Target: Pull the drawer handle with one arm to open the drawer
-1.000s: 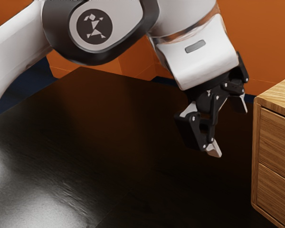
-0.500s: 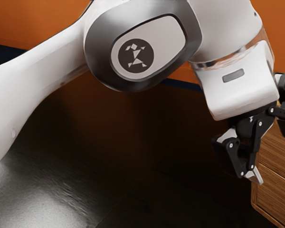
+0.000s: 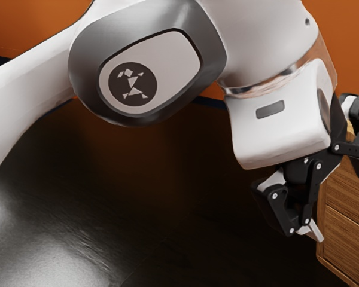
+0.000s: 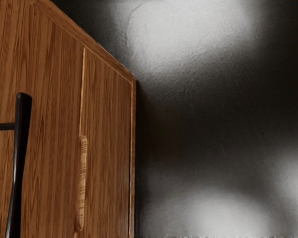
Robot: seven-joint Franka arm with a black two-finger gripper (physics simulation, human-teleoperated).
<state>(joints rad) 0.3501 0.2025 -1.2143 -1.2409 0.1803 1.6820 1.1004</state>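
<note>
A wooden drawer cabinet (image 3: 346, 240) stands at the exterior view's right edge, its drawer fronts flush with the frame. My black gripper (image 3: 337, 190) hangs right in front of the cabinet's near corner, open, with nothing between its fingers. The lower finger (image 3: 290, 209) points at the cabinet front, and the upper finger (image 3: 354, 122) sits near the cabinet's top edge. In the wrist view the drawer front (image 4: 49, 124) shows its wood grain, with a slim black bar handle (image 4: 19, 153) standing off it, apart from my hand.
The dark glossy table (image 3: 107, 227) spreads across the exterior view's left and middle. An orange wall (image 3: 30, 24) rises behind it. My own white arm (image 3: 167, 66) covers much of the upper exterior view.
My arm has swung toward the exterior view's right and down, bringing the gripper from over the table to the cabinet front. The fingers stay spread.
</note>
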